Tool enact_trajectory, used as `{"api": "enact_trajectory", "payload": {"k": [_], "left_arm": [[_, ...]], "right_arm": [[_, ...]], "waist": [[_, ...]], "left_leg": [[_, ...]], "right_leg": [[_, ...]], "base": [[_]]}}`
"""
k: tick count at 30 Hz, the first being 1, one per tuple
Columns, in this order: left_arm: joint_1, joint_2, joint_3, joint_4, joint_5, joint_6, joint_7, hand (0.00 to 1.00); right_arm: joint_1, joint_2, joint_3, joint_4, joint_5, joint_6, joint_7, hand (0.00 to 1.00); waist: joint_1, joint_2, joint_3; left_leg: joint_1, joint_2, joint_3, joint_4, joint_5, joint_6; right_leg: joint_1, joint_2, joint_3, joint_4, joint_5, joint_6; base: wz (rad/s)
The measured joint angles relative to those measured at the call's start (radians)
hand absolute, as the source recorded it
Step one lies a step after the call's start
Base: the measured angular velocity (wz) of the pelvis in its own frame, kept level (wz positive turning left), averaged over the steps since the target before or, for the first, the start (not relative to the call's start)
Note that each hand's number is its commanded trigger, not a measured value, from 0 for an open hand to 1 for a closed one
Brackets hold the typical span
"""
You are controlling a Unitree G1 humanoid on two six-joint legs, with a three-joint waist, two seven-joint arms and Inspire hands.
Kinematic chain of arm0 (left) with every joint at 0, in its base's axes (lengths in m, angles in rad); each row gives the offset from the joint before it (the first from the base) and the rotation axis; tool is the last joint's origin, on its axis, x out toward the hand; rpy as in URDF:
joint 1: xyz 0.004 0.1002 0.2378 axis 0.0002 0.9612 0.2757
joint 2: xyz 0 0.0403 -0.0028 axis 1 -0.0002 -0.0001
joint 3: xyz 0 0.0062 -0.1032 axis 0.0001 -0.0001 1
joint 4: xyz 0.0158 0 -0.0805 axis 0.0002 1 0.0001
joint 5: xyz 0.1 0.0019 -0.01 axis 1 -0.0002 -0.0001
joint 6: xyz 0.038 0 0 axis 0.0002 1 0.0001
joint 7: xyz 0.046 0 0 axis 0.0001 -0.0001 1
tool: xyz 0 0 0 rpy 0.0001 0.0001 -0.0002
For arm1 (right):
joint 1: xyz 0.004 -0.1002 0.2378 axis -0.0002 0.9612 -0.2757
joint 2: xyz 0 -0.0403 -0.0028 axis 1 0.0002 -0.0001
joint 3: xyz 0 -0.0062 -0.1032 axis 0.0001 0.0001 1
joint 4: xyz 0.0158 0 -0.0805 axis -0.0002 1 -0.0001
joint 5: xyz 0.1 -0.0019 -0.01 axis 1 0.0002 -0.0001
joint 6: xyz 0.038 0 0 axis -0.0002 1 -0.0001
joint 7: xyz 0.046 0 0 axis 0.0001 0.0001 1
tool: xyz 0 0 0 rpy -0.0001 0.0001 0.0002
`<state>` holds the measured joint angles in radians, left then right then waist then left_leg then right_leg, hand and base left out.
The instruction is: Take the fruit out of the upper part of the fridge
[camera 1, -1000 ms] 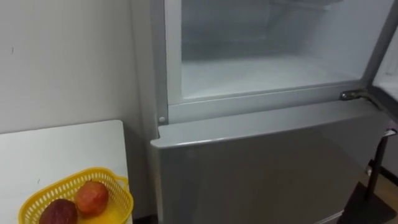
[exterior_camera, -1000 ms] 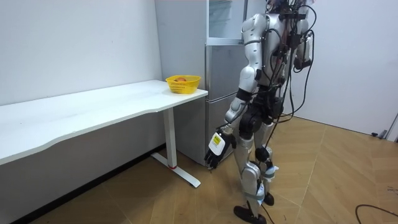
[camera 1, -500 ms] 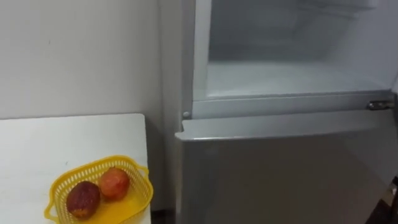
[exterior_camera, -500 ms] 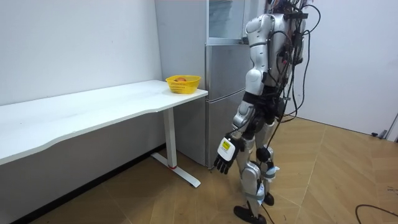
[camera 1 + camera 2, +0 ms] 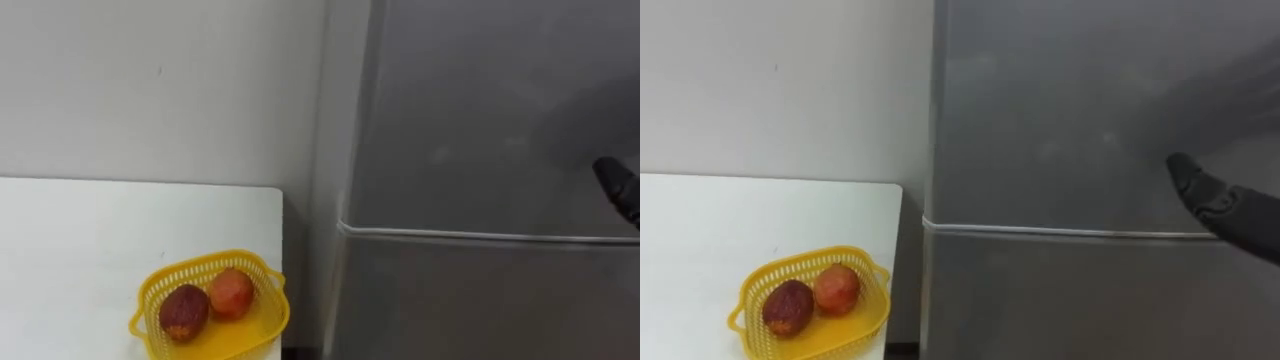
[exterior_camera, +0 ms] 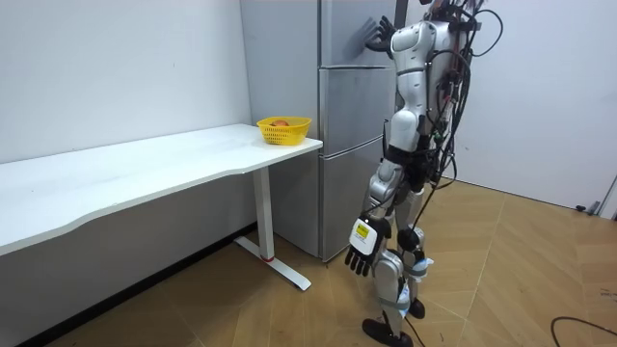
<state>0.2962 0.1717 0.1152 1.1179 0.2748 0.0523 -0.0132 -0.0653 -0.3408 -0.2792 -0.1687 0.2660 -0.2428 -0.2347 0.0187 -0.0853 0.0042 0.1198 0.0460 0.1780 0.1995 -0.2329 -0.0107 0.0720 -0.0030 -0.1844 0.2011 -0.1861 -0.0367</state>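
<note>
Nearest to us, in the room view, the robot's left hand (image 6: 364, 255) hangs low beside its thigh with the fingers loose and spread, holding nothing. A small tag sits on its back, and the print is too small for us to read. The robot stands upright facing a fridge (image 5: 480, 290), at the end of a long white table (image 5: 80, 230). Looking down, we see a yellow plastic basket (image 5: 268, 318) with a lattice wall at the table's corner closest to the fridge. Two round fruits lie in it, touching: a dark red fruit (image 5: 183, 311) on the left and an orange-red fruit (image 5: 231, 293) on the right. Just beside the table stands the fridge, plain silver-grey, with a thin pale seam dividing the upper door (image 5: 480, 110) from the lower door (image 5: 520, 310). Both doors are shut. The right hand (image 5: 1220, 208) is raised close to the upper door, its dark fingers slightly bent and spread just off the metal, gripping nothing. Behind the table rises a bare white wall (image 5: 150, 80).
</note>
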Motion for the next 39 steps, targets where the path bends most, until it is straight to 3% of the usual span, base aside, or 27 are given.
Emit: {"api": "enact_trajectory", "payload": {"k": [6, 9, 18, 25, 28, 30, 34, 38, 39], "left_arm": [[0.005, 0.005, -0.019, -0.008, 0.002, 0.038, -0.023, 0.0], [0.025, 0.008, -0.019, -0.019, 0.002, 0.053, -0.04, 0.0], [0.025, 0.007, -0.019, -0.043, 0.001, 0.051, -0.059, 0.0], [0.033, 0.008, -0.017, -0.039, 0.0, 0.049, -0.056, 0.0], [0.034, 0.01, 0.001, -0.039, 0.0, 0.031, -0.055, 0.0], [0.034, 0.016, 0.004, -0.039, 0.0, 0.019, -0.051, 0.0], [0.038, 0.016, 0.021, -0.041, 0.001, 0.011, -0.011, 0.0], [0.05, 0.014, 0.038, -0.061, 0.002, 0.014, 0.006, 0.0], [0.048, 0.013, 0.038, -0.07, 0.002, 0.014, 0.01, 0.0]], "right_arm": [[0.007, 0.023, 0.027, 0.052, -0.007, 0.008, 0.051, 0.0], [0.007, 0.023, 0.036, 0.076, -0.003, 0.008, 0.067, 0.0], [0.007, 0.023, 0.054, 0.085, 0.008, 0.028, 0.086, 0.0], [0.01, 0.023, 0.046, 0.078, 0.023, 0.031, 0.085, 0.0], [0.01, 0.023, 0.027, 0.072, 0.052, 0.034, 0.079, 0.0], [0.011, 0.021, 0.003, 0.074, 0.083, 0.038, 0.054, 0.0], [0.039, 0.021, -0.054, 0.078, 0.187, 0.102, -0.035, 0.0], [0.112, 0.021, -0.107, 0.078, 0.284, 0.114, -0.127, 0.0], [0.129, 0.022, -0.124, 0.08, 0.291, 0.116, -0.161, 0.0]], "waist": [[0.017, 0.002, -0.0035], [0.021, 0.001, -0.018], [0.021, -0.002, -0.0164], [-0.006, -0.001, -0.0145], [-0.019, 0.0, -0.0142], [-0.026, 0.001, -0.0142], [-0.056, 0.006, -0.0128], [-0.071, 0.018, -0.0144], [-0.073, 0.024, -0.009]], "left_leg": [[-0.008, 0.005, -0.006, 0.004, 0.0, -0.001], [-0.009, 0.009, -0.002, 0.008, 0.002, -0.004], [-0.002, 0.012, 0.002, 0.007, 0.009, -0.01], [0.007, 0.012, 0.0, 0.005, 0.007, -0.009], [0.005, 0.01, -0.002, 0.003, 0.007, -0.008], [0.007, 0.009, -0.001, 0.0, 0.007, -0.007], [-0.007, 0.009, -0.002, -0.004, 0.007, -0.007], [-0.004, 0.009, 0.006, -0.011, 0.007, -0.007], [-0.005, 0.008, 0.011, -0.012, 0.007, -0.007]], "right_leg": [[-0.005, 0.001, -0.005, 0.003, 0.007, 0.0], [-0.005, 0.005, -0.004, 0.003, 0.015, -0.01], [-0.003, 0.009, 0.0, 0.008, 0.02, -0.018], [0.011, 0.009, -0.003, 0.0, 0.019, -0.015], [0.01, 0.007, -0.005, 0.0, 0.018, -0.013], [0.011, 0.007, -0.004, -0.005, 0.018, -0.012], [0.012, 0.009, -0.005, -0.016, 0.021, -0.009], [0.015, 0.01, -0.003, -0.028, 0.021, -0.008], [0.014, 0.011, 0.002, -0.03, 0.021, -0.008]], "base": [[0.0], [0.0], [0.0], [0.02], [0.03], [0.02], [0.05], [-0.01], [-0.12]]}}
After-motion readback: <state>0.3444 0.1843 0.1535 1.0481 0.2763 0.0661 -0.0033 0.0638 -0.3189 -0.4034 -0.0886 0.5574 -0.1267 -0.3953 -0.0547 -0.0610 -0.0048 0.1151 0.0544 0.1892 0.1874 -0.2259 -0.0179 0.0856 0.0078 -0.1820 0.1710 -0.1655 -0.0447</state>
